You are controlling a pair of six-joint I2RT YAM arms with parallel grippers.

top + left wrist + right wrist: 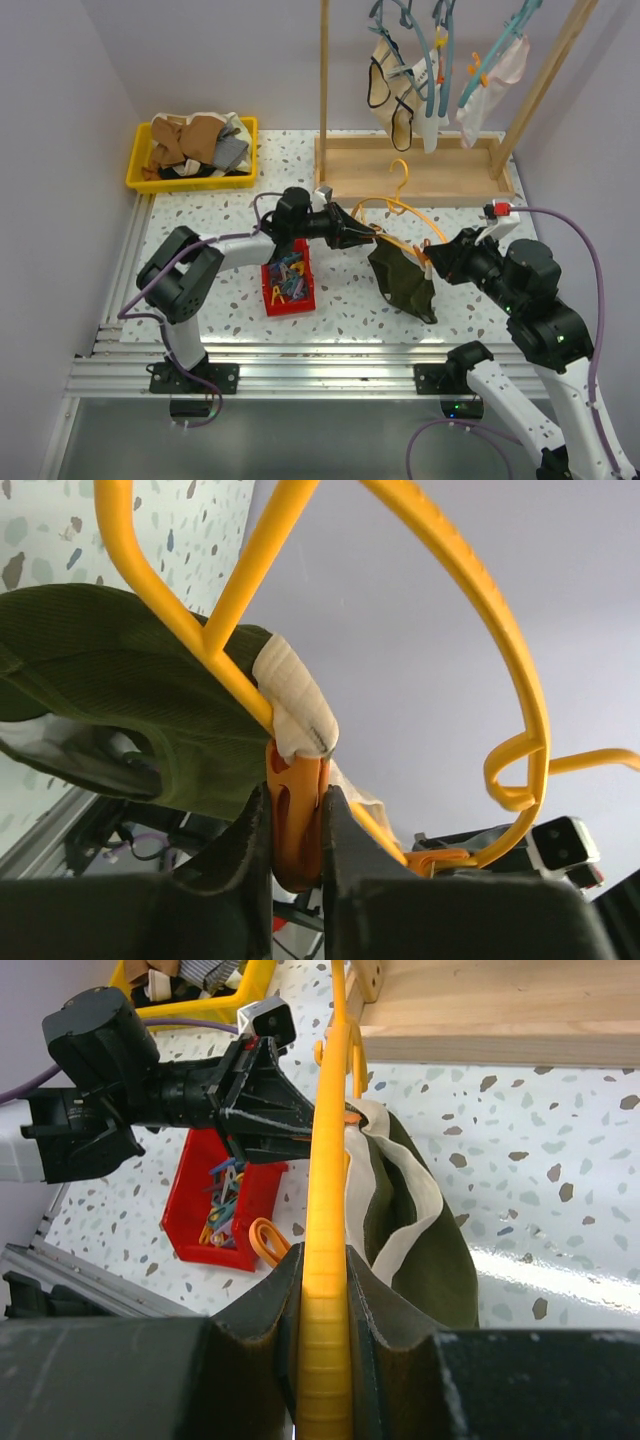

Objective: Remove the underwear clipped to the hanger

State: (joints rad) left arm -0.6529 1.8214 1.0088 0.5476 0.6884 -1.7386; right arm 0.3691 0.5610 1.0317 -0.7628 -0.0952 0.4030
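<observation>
A yellow hanger (400, 208) is held low over the table between the arms. A dark green underwear (402, 280) with a cream waistband hangs from it. An orange clip (297, 820) pins the waistband (295, 705) to the hanger bar (480, 590). My left gripper (297, 810) is shut on that clip; it shows in the top view (368, 236) at the hanger's left side. My right gripper (325, 1270) is shut on the hanger's arm (327, 1210), at the hanger's right end in the top view (437, 262). The underwear (430, 1250) droops to the left of it.
A red bin (290, 308) of clips sits below the left arm. A yellow bin (190, 184) of clothes stands at the back left. A wooden rack (420, 185) with more hung garments (405, 90) stands behind.
</observation>
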